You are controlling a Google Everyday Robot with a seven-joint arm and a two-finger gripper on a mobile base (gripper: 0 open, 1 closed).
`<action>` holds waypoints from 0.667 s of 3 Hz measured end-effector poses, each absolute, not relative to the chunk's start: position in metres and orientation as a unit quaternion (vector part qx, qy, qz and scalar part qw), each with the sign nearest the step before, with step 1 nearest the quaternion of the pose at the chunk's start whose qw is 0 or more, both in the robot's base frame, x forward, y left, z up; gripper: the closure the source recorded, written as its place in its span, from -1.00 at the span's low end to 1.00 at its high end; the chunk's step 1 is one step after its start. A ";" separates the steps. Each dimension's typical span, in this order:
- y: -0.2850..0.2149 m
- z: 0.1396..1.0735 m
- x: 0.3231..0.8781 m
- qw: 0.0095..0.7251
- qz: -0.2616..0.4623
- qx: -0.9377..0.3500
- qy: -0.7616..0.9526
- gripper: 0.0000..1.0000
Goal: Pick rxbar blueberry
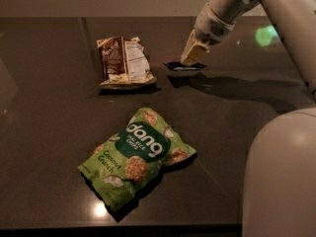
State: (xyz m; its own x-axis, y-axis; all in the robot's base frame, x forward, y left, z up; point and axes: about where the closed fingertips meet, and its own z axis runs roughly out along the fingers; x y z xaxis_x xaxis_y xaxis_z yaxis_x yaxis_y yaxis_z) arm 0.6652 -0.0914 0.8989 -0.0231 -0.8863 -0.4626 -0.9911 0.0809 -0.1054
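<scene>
The rxbar blueberry (185,66) is a small dark navy bar with pale lettering. It hangs at the tips of my gripper (188,61), a little above the dark table (49,107), and casts a shadow just below and to its right. The gripper reaches down from the upper right, its tan fingers (193,51) shut on the bar's far edge. The bar is right of the brown-and-white snack bag (123,60).
A big green "dang" chips bag (136,154) lies in the middle front of the table. My white arm (276,14) crosses the upper right, and my white base (281,177) fills the lower right corner.
</scene>
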 end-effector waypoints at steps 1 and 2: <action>-0.100 0.926 0.660 0.227 0.119 -0.660 0.706 1.00; -0.106 0.955 0.654 0.246 0.115 -0.656 0.704 1.00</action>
State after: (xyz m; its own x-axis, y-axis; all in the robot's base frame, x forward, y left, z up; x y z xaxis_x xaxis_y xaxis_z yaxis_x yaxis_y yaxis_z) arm 0.6542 -0.1061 0.9551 -0.0173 -0.8674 -0.4974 -0.9804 0.1124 -0.1620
